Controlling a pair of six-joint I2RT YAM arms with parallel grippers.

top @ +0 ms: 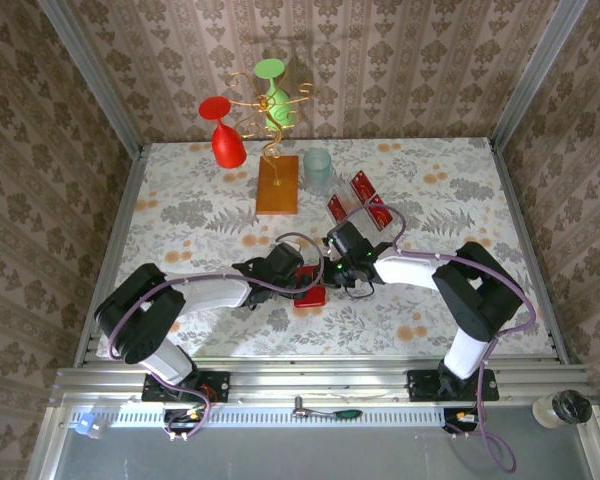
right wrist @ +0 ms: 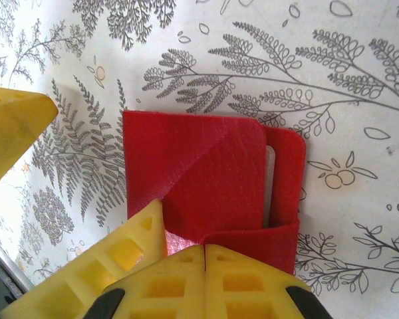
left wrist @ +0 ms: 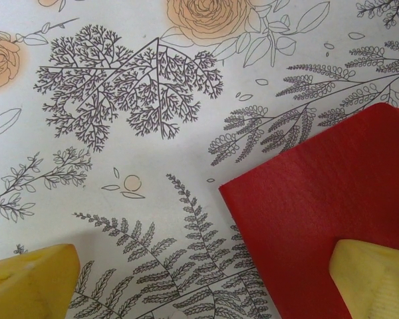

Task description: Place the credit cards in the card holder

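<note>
The card holder (right wrist: 213,179), a flat red case, lies on the flowered tablecloth (top: 460,300) near the middle of the table, towards the front, between the two arms; a pale strip of its inside shows along one edge, and its flap is creased on a diagonal and lifted. The right gripper (right wrist: 205,256) has its yellow fingers pressed tight together at the holder's near edge and appears to pinch that raised flap. The left gripper (left wrist: 203,259) is spread wide and holds nothing: one finger hangs over a corner of the holder, the other over bare cloth beside it (whether either touches down is hard to tell). The credit cards (top: 363,187), three small red ones, sit well apart from the holder, farther back and to the right. Behind them, near the back centre, stand a pale cup (top: 317,170), an orange block (top: 278,185) with a curled wire stem, a red glass (top: 223,135) and a green glass (top: 273,90)
</note>
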